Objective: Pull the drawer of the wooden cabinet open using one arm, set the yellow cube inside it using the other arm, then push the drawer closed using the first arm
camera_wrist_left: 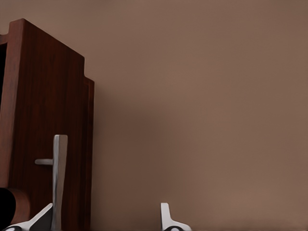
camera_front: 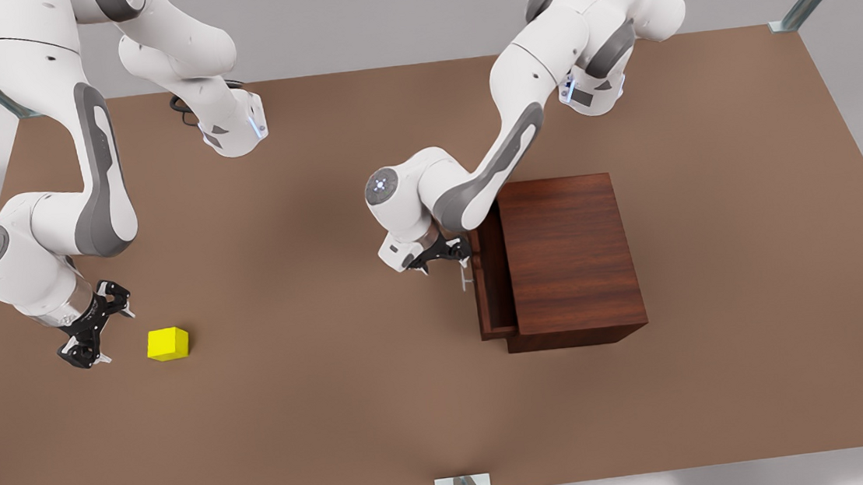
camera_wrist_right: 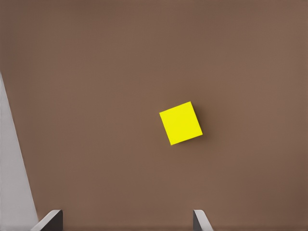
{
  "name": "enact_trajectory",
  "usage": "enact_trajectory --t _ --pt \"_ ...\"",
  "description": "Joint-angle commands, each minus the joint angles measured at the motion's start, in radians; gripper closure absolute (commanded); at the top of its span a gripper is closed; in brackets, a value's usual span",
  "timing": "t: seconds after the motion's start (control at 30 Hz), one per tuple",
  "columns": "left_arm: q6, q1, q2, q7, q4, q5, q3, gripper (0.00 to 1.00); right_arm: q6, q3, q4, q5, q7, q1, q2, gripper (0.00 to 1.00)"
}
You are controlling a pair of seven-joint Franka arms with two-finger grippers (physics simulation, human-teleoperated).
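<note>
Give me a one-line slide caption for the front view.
Left gripper open at the partly open drawer's handle; right gripper open beside yellow cube.

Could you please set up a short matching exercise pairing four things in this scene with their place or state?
Things:
1. yellow cube
2. drawer
3. left gripper
4. right gripper

Places or states:
A. pulled partly out of the wooden cabinet
B. open, beside the cube, not touching it
C. lying on the brown table
D. open, at the silver bar handle

Pairs: 1-C, 2-A, 3-D, 4-B
</note>
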Motion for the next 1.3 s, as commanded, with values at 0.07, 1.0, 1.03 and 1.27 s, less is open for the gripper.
enact_trajectory --t 0.07,1.0,1.03,1.27 --pt "-0.002 -0.01 0.018 -0.011 0.034 0.002 0.0 0.0 0.0 0.0 0.001 0.0 0.009 0.0 -0.001 0.0" --pt "-0.001 -0.063 0.068 -0.026 0.108 0.002 0.005 0.0 -0.065 0.008 0.027 -0.06 -0.139 0.054 -0.001 0.0" --pt "-0.05 -0.066 0.067 -0.025 0.143 -0.001 -0.006 0.0 -0.08 0.009 0.033 -0.06 -0.176 0.055 -0.001 0.0" --pt "-0.36 -0.008 -0.044 0.178 0.226 -0.1 -0.018 0.0 -0.146 0.031 0.036 -0.06 -0.409 0.089 0.017 0.0"
